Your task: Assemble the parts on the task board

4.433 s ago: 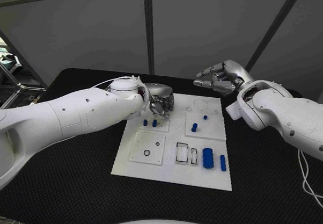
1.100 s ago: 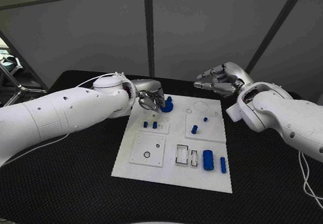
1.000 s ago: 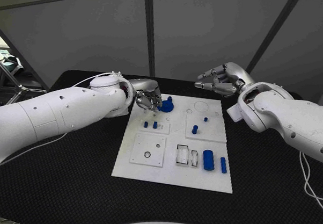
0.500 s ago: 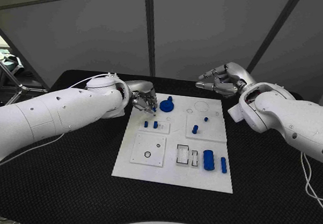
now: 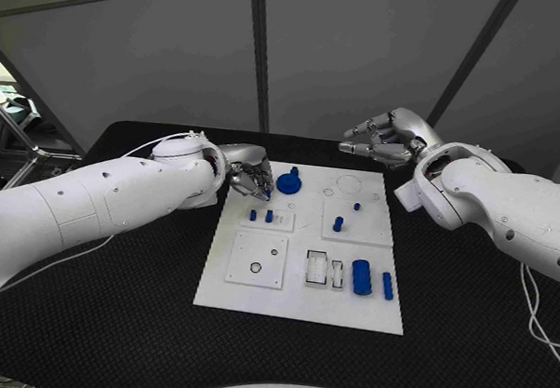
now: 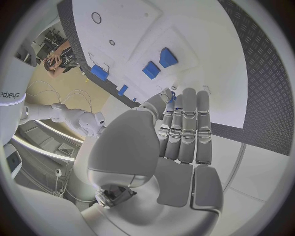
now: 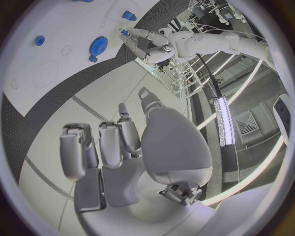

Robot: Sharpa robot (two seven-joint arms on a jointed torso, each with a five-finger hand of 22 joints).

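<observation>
The left hand (image 5: 250, 180) hangs just beside the task board's (image 5: 300, 294) far left corner, its fingertips pinching a small blue part. Just beside them on the board sits the blue gear-like part (image 5: 290, 183), apart from the fingers. The right hand (image 5: 384, 138) hovers beyond the board's far edge over the tabletop (image 5: 104, 325), fingers loosely curled on nothing. Other blue parts lie toward the board's middle and near right. Judging from this, the gear looks placed; once the small part is set down, the next pick wants the left hand lifted well off the board before reaching, so it knocks nothing loose.
</observation>
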